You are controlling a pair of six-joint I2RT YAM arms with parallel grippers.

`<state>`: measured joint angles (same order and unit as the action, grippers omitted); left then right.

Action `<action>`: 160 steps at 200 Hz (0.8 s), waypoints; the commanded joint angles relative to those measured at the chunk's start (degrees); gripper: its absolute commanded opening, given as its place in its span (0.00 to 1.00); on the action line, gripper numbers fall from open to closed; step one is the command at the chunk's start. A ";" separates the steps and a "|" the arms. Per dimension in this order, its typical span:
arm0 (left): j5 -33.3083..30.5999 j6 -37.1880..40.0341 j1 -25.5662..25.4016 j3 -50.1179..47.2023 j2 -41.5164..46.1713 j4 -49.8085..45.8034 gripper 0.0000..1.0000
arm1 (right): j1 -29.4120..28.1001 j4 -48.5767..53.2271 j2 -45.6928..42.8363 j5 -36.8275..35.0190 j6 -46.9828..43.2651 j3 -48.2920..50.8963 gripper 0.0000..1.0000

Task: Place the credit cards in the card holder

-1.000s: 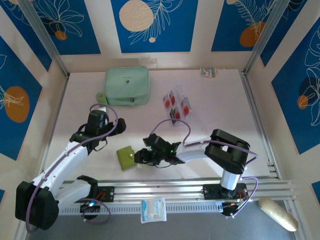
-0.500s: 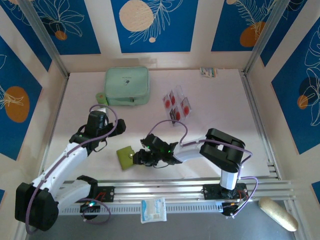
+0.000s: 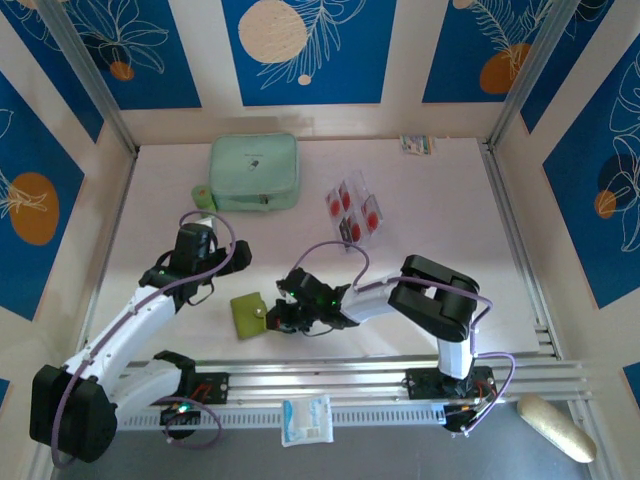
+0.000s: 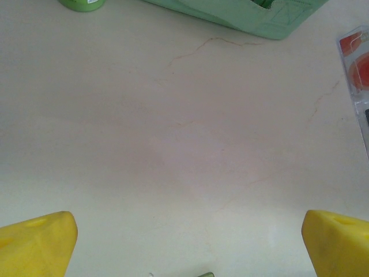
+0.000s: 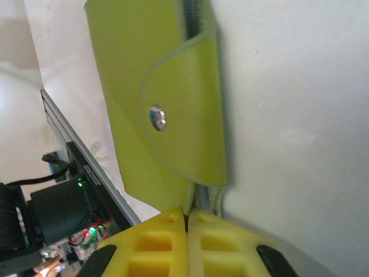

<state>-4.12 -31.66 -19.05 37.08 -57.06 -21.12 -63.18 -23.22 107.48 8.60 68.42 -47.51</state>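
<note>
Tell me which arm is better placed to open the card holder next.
Right, probably. The right claw is shut right at the edge of the olive-green card holder. The left claw is open over the table, apart from the card holder.

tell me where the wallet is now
In the top view the wallet lies near the front edge of the table, left of centre, its edge at the shut right gripper.
</note>
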 commanded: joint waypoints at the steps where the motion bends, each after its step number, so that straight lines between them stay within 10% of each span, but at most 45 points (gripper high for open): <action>1: 0.18 -0.86 -0.55 -0.61 0.68 -0.60 1.00 | 1.02 -2.38 -0.81 2.29 0.13 0.58 0.00; 160: 21.79 -14.27 -0.55 6.07 -1.69 13.24 1.00 | 21.64 5.80 -35.31 11.04 -8.23 11.31 0.00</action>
<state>11.79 -40.77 -19.05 41.10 -57.65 -13.87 -43.27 -17.96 75.96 15.29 62.02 -37.08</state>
